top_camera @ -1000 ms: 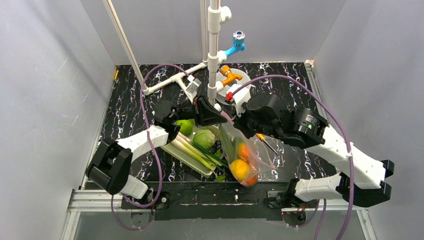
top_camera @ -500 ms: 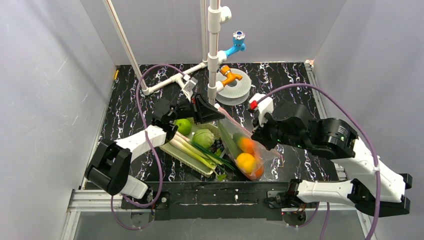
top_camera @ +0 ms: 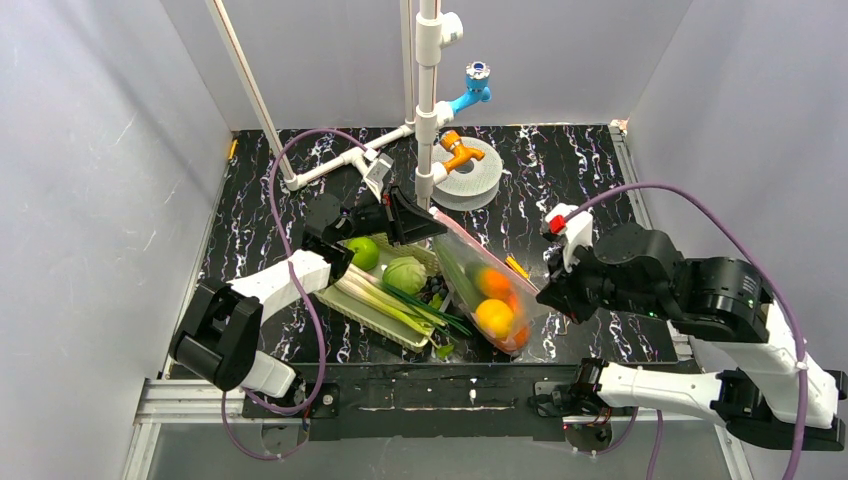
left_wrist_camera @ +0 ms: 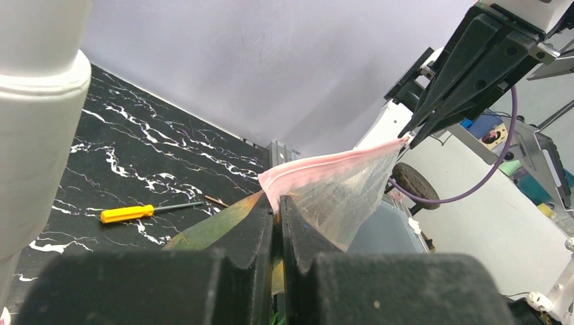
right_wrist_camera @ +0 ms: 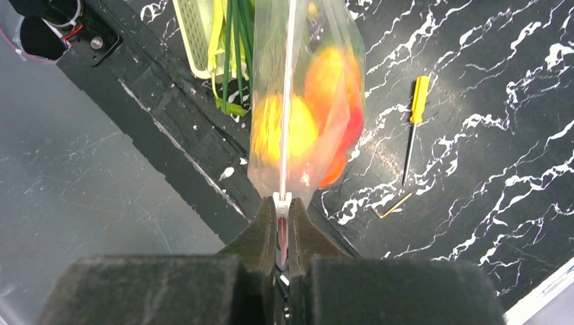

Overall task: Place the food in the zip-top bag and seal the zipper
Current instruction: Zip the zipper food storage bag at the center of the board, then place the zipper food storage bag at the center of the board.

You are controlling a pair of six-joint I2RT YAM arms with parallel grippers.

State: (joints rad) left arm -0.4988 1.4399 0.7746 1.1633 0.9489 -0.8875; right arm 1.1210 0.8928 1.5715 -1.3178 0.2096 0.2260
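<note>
1. Left gripper [left_wrist_camera: 277, 203]: jaws clamped on one end of the thin pinkish-red zipper strip [left_wrist_camera: 332, 161].
2. Right gripper [right_wrist_camera: 283, 208]: jaws clamped on the opposite end of that strip.
3. The clear crinkly zip-top bag [top_camera: 470, 262] hangs stretched between both grippers, over the black marbled surface [top_camera: 600, 170] and just beside the pale green mesh basket [top_camera: 352, 300].
4. Inside the bag: yellow round fruit [top_camera: 493, 318], orange round fruit [top_camera: 492, 283], red piece [top_camera: 519, 336], green cucumber [top_camera: 458, 280].

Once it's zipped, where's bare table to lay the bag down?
Far right: bare table between the spool and the right wall. Far left: a strip between the left arm and the left wall. Crowded in the middle front: basket, bag and screwdriver sit close together.
</note>
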